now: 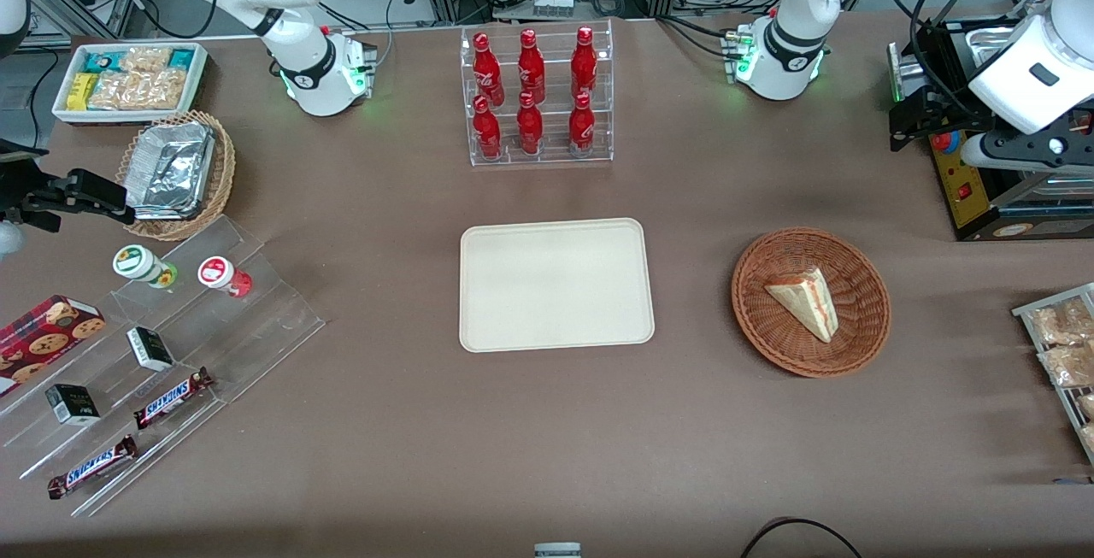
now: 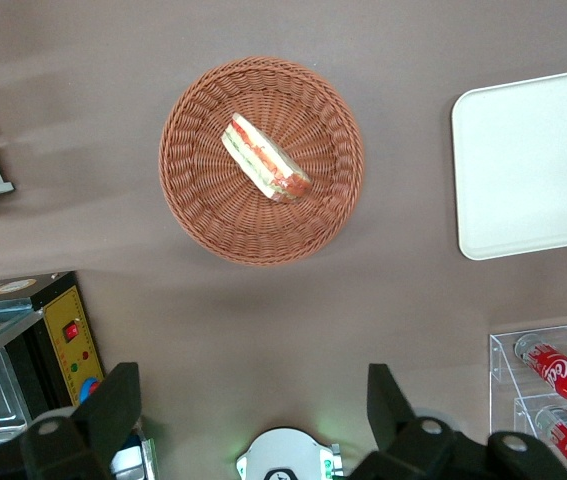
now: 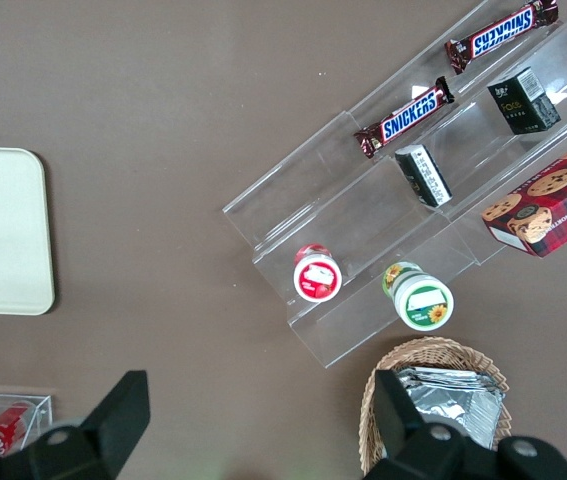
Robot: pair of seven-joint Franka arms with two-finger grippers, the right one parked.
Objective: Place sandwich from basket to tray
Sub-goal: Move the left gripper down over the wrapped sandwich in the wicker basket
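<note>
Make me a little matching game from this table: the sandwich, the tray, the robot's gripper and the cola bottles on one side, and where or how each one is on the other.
Things:
1. sandwich
2. tray
3. gripper
4. cola bottles

Descriptions:
A. bare, flat on the table
B. open, high above the table, holding nothing
C. lying in the basket
D. upright in a clear tiered rack

Pairs: 1-C, 2-A, 3-B, 4-D

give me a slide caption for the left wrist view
Open gripper high above the sandwich in the basket, tray bare beside it.
</note>
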